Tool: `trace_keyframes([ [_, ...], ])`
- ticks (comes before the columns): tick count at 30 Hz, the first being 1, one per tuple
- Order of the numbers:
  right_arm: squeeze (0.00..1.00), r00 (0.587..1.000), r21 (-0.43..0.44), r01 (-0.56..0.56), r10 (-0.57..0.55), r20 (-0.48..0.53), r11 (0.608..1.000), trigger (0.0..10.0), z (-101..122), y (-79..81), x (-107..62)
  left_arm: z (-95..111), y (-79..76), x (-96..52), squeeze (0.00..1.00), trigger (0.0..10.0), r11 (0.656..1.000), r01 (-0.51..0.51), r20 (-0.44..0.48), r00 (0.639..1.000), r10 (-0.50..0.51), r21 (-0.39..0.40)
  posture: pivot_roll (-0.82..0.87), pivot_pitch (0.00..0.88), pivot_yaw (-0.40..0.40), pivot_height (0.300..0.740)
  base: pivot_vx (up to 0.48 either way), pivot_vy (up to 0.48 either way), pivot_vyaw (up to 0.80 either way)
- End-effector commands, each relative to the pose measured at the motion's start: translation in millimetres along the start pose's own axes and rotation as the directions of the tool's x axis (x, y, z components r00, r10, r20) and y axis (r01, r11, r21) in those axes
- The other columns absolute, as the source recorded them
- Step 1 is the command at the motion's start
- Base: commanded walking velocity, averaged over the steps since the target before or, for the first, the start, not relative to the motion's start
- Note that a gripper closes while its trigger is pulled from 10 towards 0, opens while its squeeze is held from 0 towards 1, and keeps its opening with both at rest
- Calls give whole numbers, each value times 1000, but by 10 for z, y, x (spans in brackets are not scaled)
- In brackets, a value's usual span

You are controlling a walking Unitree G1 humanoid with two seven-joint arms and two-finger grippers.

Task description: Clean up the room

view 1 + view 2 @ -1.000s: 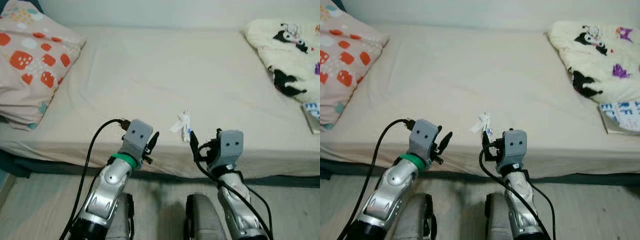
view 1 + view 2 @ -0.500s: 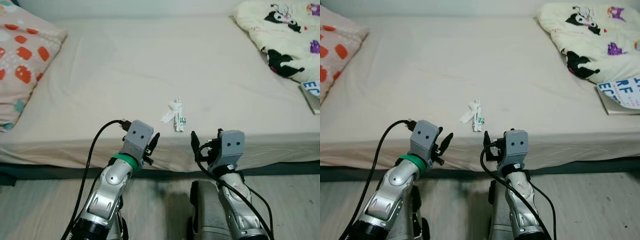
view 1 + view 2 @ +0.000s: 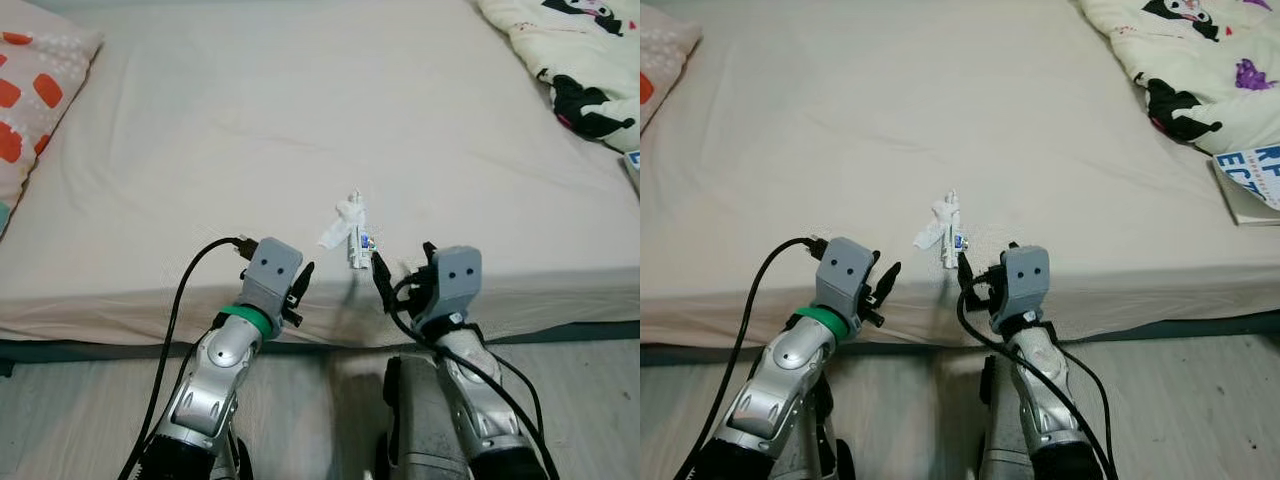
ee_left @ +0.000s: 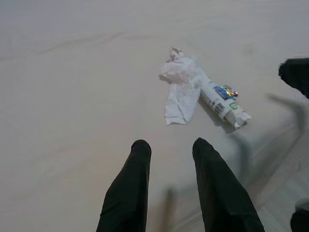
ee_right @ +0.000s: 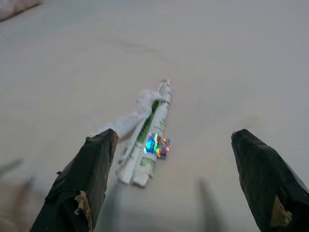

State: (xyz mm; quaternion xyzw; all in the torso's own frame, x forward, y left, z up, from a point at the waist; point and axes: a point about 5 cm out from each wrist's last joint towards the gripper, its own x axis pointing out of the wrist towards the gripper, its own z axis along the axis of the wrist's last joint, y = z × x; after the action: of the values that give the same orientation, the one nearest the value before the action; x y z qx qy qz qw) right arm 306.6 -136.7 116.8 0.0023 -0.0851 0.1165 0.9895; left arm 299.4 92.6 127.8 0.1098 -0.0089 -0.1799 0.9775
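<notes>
Item: toothpaste tube (image 5: 147, 140) with tissue (image 4: 179, 90), bed front edge. Right pincer (image 5: 174, 186) now closer, wide open, empty; left pincer (image 4: 170, 164) slightly parted, empty. Grasp imminent.

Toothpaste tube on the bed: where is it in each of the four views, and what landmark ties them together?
Left eye view: toothpaste tube near the bed's front edge, just ahead of the right gripper.
Right eye view: just left of centre, between the two grippers.
Left wrist view: right of centre, beyond the fingertips.
Right wrist view: centre, between the open jaws.
Shared landmark: the crumpled white tissue touching the tube.
</notes>
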Motion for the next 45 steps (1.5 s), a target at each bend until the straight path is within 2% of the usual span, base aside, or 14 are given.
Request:
trace_keyframes([
  [1, 0, 999, 8, 15, -15, -39, 1000, 10000, -87, -15, 21, -47, -3, -20, 0, 10000, 1000, -3, -19, 1000, 3, 9, 9, 133, 45, 530, 0, 0, 0],
  [6, 0, 993, 27, 74, -72, -89, 997, 10000, -151, -79, 138, -23, -3, -13, 0, 10000, 1000, -3, -12, 1000, 3, 13, 19, 140, 46, 530, 0, 0, 0],
  [12, 47, 973, 160, 180, -152, -176, 970, 10000, -191, -218, 362, 151, 81, -33, 0, 10000, 999, -11, 42, 999, 9, 46, 62, 164, 41, 530, 0, 0, 0],
  [13, 216, 974, 172, 172, -141, -180, 970, 10000, -144, -237, 455, 233, 159, -66, 0, 10000, 998, -24, 64, 998, 20, 58, 81, 172, 34, 530, 0, 0, 0],
  [15, 216, 974, 172, 168, -137, -180, 971, 10000, -133, -242, 476, 250, 177, -74, 0, 10000, 998, -27, 68, 997, 23, 61, 81, 172, 34, 530, 0, 0, 0],
  [16, 529, 975, 163, 156, -126, -183, 974, 10000, -112, -245, 513, 291, 235, -112, 0, 10000, 997, -37, 78, 996, 31, 70, 115, 195, 15, 530, 0, 0, 0],
  [18, 604, 976, 158, 144, -114, -185, 977, 10000, -92, -249, 551, 330, 296, -150, 0, 10000, 996, -47, 88, 995, 40, 80, 124, 201, 11, 530, 0, 0, 0],
  [19, 898, 977, 149, 133, -104, -187, 980, 10000, -66, -253, 593, 366, 357, -187, 0, 10000, 994, -58, 96, 994, 49, 89, 132, 207, 7, 530, 0, 0, 0],
  [24, 835, 980, 138, 85, -57, -192, 987, 10000, 6, -222, 718, 485, 593, -341, 0, 10000, 989, -96, 102, 991, 84, 117, 164, 235, -15, 530, 0, 0, 0],
  [25, 0, 980, 132, 72, -46, -196, 989, 10000, 8, -207, 728, 492, 609, -368, 0, 10000, 987, -103, 101, 991, 90, 123, 184, 251, -26, 530, 0, 0, 0],
  [33, 0, 978, 149, 24, 8, -207, 989, 10000, 12, -117, 777, 483, 577, -482, 0, 10000, 986, -119, 79, 991, 110, 120, 209, 286, -48, 530, 0, 0, 0],
  [42, 0, 943, 212, 43, 31, -332, 976, 10000, -188, -6, 725, 460, 562, -621, 0, 10000, 985, -129, 31, 992, 126, 114, 253, 319, -57, 530, 0, 0, 0],
  [43, 0, 929, 208, 28, 51, -367, 978, 9216, -223, 21, 716, 458, 554, -637, 0, 10000, 985, -134, 27, 991, 131, 111, 258, 324, -60, 530, 0, 0, 0],
  [45, 0, 920, 200, 21, 59, -387, 980, 9216, -238, 28, 714, 460, 544, -652, 0, 10000, 985, -136, 22, 991, 134, 108, 258, 324, -60, 530, 0, 0, 0],
])
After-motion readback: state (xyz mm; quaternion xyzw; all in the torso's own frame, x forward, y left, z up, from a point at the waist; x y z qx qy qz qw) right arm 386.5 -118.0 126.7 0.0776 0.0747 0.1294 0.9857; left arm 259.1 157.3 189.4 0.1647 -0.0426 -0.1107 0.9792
